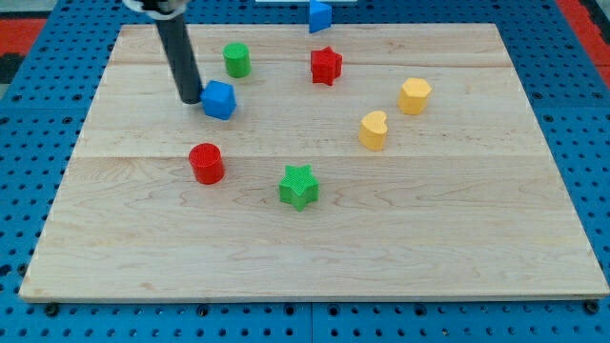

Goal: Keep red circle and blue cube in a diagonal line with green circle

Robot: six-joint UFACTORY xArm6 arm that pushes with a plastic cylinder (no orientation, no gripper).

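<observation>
The red circle lies left of the board's middle. The blue cube sits above it, toward the view's top. The green circle stands near the top edge, just up and right of the cube. The three lie in a rough slanted line. My tip is at the cube's left side, touching or nearly touching it, with the dark rod rising to the view's top.
A red star sits right of the green circle. A green star lies right of the red circle. Two yellow blocks sit at the right. Another blue block lies at the wooden board's top edge.
</observation>
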